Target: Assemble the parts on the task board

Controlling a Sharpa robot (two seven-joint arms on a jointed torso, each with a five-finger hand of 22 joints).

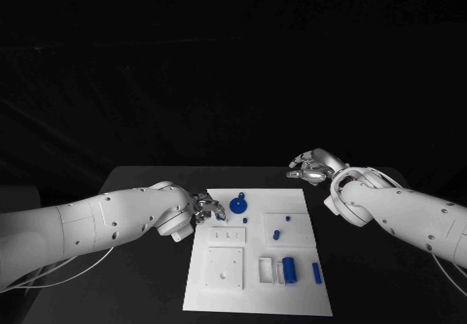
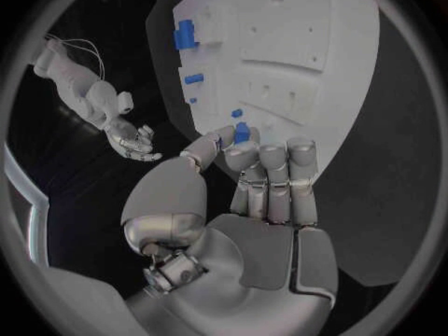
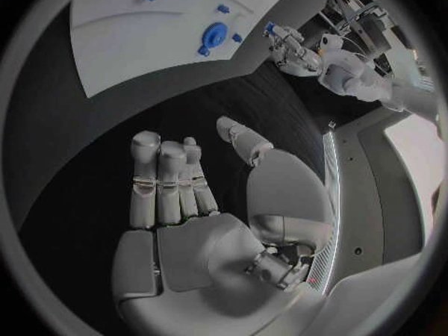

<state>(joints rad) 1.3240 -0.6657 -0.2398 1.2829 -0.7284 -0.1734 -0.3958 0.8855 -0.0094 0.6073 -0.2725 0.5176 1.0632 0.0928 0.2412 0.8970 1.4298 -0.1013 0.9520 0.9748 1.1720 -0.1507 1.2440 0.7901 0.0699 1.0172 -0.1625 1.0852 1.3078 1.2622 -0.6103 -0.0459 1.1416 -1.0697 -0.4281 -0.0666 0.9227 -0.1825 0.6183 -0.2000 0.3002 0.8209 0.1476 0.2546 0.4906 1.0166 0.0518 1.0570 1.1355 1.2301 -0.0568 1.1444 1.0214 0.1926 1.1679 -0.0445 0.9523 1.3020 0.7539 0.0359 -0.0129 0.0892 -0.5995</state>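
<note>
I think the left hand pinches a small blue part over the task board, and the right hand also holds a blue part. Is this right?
Not quite. The left hand does pinch a small blue part over the task board, but the right hand holds nothing: the right wrist view shows its fingers apart and its palm bare, above the black table.

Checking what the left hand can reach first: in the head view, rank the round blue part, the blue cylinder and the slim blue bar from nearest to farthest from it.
From the left hand:
1. Round blue part, board's far end.
2. Blue cylinder, near end.
3. Slim blue bar, right edge.
</note>
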